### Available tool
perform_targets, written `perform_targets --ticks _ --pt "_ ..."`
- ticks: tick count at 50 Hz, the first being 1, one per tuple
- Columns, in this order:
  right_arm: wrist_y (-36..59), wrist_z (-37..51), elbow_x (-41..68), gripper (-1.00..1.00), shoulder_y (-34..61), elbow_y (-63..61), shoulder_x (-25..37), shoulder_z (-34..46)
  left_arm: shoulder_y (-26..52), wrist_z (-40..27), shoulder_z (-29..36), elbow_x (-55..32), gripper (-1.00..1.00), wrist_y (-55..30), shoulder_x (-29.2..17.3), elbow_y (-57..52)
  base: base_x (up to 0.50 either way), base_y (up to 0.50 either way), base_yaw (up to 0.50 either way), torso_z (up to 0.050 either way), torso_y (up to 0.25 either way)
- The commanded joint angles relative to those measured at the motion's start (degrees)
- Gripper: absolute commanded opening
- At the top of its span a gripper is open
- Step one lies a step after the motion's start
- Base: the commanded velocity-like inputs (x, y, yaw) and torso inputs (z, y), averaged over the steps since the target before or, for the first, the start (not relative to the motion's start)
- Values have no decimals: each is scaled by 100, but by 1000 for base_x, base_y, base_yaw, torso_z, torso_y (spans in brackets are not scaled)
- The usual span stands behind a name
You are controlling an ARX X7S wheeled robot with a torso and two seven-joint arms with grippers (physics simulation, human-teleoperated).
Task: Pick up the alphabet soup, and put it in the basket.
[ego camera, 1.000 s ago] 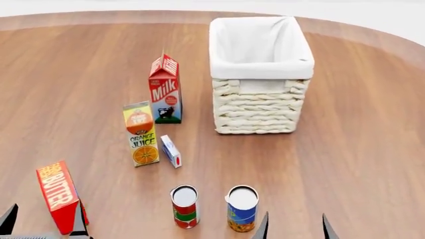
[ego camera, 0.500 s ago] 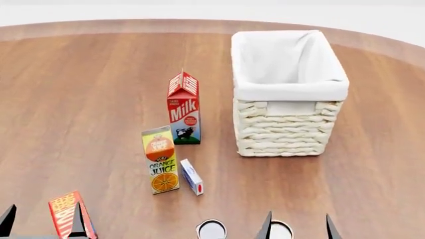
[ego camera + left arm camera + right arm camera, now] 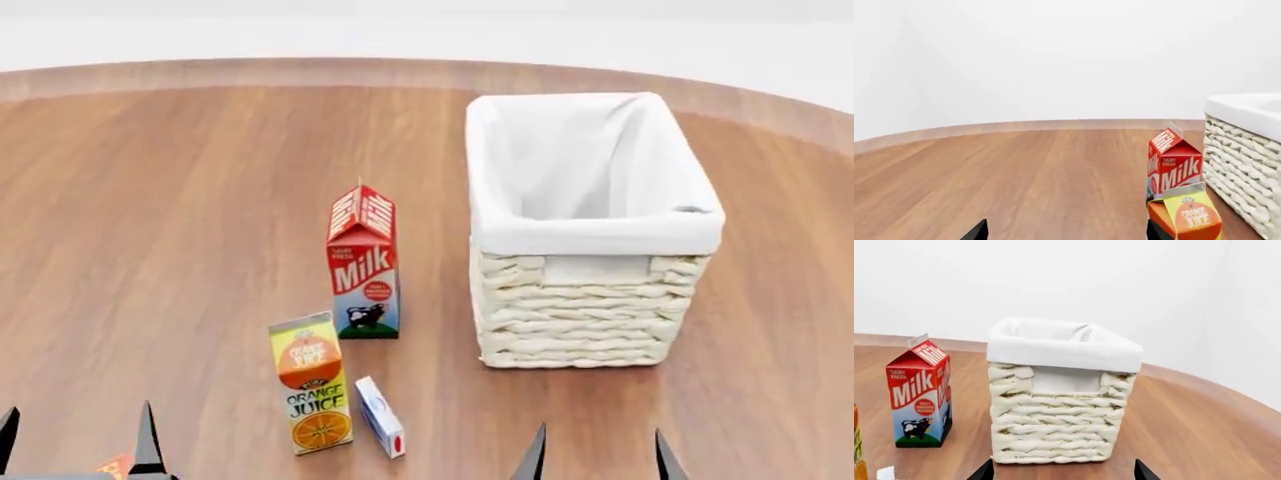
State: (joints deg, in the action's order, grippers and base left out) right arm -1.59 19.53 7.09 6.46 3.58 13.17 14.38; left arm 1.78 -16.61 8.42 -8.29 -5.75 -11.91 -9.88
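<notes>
The alphabet soup can is out of view in every frame now. The cream wicker basket point(image 3: 590, 260) with its white cloth lining stands at the table's right of centre; it also shows in the right wrist view point(image 3: 1057, 392) and partly in the left wrist view point(image 3: 1247, 160). My right gripper point(image 3: 597, 458) is open and empty at the head view's bottom edge, in front of the basket; only its dark fingertips point(image 3: 982, 472) show. My left gripper point(image 3: 74, 445) is open and empty at the bottom left, with only its fingertips point(image 3: 976, 232) in view.
A red and white milk carton point(image 3: 363, 262) stands left of the basket. An orange juice carton point(image 3: 311, 382) and a small white and blue box point(image 3: 380, 416) stand nearer me. A corner of the red butter box point(image 3: 114, 466) shows at the bottom left.
I have moved forward: in the head view, the two cans have slid out of the bottom edge, the butter box is nearly gone, and the basket and cartons sit lower in the picture.
</notes>
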Motion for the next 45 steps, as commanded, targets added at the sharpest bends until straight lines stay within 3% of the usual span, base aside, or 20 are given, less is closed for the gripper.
perform_targets --ticks 1,16,29,45 --pt "19 -19 56 100 -89 4 -157 -186 -233 114 -141 145 100 36 62 -287 500 0 0 0 0" --pt "-38 1 169 100 -166 -135 -112 -201 -258 82 -115 79 100 59 17 -332 3 0 0 0 0" --pt "-30 50 111 100 -147 -48 -98 -123 -317 39 -51 48 100 122 -36 -350 456 0 0 0 0" --pt "-50 51 232 100 -178 -197 -41 -138 -326 -21 17 0 100 131 -106 -429 0 0 0 0 1"
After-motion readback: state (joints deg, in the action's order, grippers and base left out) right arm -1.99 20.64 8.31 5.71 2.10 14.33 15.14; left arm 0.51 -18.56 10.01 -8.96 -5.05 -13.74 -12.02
